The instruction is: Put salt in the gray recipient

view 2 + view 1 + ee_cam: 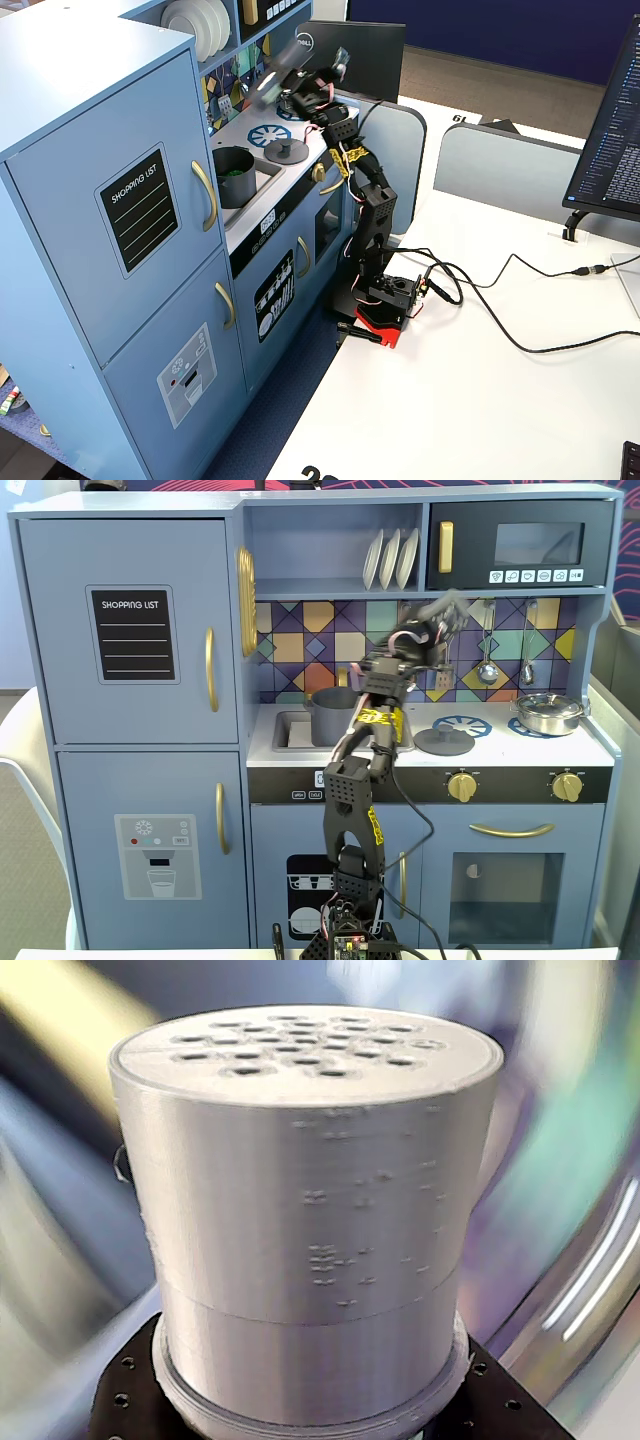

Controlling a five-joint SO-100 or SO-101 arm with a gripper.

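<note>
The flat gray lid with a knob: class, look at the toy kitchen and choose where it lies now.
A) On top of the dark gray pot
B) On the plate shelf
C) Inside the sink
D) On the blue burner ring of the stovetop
D: in a fixed view the flat gray lid sits on the stovetop's blue burner ring, apart from the open dark gray pot in the sink.

in a fixed view we see the pot (pixel 330 716) in the sink on the counter (pixel 500 748), the lid (pixel 444 741) to its right, the pan (pixel 547 713) farther right.
</note>
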